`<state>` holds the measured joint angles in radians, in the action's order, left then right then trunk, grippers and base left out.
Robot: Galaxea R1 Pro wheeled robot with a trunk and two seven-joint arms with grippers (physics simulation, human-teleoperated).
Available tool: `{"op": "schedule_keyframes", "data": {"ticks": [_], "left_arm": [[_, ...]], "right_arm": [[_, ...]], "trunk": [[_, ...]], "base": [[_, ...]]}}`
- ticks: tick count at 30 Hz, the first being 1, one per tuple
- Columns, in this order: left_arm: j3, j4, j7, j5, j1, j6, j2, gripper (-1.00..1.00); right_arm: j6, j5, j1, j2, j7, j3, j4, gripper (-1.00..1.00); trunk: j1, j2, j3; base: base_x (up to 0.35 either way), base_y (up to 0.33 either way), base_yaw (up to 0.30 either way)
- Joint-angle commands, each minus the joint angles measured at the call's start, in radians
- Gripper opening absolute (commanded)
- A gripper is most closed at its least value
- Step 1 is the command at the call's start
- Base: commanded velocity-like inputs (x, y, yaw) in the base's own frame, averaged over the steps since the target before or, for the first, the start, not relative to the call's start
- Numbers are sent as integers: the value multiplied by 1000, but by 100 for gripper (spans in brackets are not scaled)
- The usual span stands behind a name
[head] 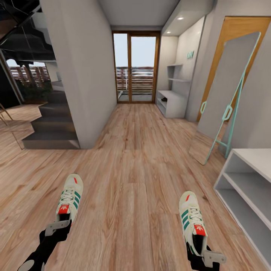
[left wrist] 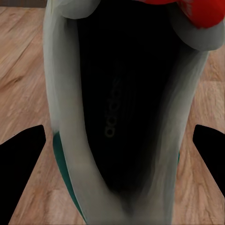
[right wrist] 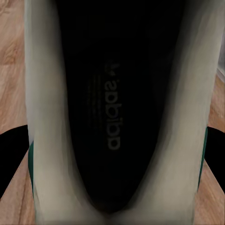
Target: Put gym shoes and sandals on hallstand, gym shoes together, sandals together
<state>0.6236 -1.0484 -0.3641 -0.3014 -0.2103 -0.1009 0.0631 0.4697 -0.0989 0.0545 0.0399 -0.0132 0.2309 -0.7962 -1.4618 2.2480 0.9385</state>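
Cream-white leather with green stripes marks the two gym shoes, each carried at the near end of the head view, toes pointing away down the corridor. The left gym shoe (head: 70, 199) is held at its heel by the left gripper (head: 57, 228), whose black forearm rises from the near left corner. The right gym shoe (head: 192, 222) sits heel-first in the right gripper (head: 203, 253), the arm coming up from the near edge on the right and cut off there.

Seen from the left wrist, the shoe's dark opening (left wrist: 123, 108) lies between two black fingers (left wrist: 21, 164), one on either side of the heel; the jaws are closed on the shoe. A red tongue label shows at the far end. From the right wrist the other shoe's insole (right wrist: 115, 112), with faint lettering, spreads across the frame, with a black finger (right wrist: 11, 154) at each edge pressing the heel, so these jaws also grip their shoe.

Both shoes hang over the corridor floor (head: 131, 169), wood planks running to a glazed door at the far end. Whether their soles touch the planks is hard to judge. Far right stands the hallstand (head: 174, 102), pale, with stepped shelves; its small mint letters are too small to read. A leaning mirror (head: 222, 101) stands nearer, and a white shelf unit (head: 244, 188) is cut off at the near right.
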Motion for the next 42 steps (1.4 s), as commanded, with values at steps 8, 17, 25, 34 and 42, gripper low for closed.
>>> {"op": "schedule_keyframes", "data": {"ticks": [8,17,25,34,42], "left_arm": [[5,-2,-7,-10,-1,-6,1,-100],[4,-3,-7,-10,-1,-6,1,-100],[4,-2,-7,-10,-1,-6,1,-100],[5,-5,-7,-10,-1,-6,1,-100],[5,-5,-7,-10,-1,-6,2,-100]], "right_arm": [[3,-10,1,0,-2,5,-1,-100],[3,-11,1,0,-2,5,1,-100],[3,-10,1,0,0,5,1,-100],[4,-7,1,2,2,5,-6,-100],[18,-8,1,3,1,5,-5,-100]], "trunk": [[0,0,1],[0,0,1],[0,0,1],[0,0,1],[0,0,1]], "base": [[339,0,0],[339,0,0],[339,0,0],[339,0,0],[339,0,0]]}}
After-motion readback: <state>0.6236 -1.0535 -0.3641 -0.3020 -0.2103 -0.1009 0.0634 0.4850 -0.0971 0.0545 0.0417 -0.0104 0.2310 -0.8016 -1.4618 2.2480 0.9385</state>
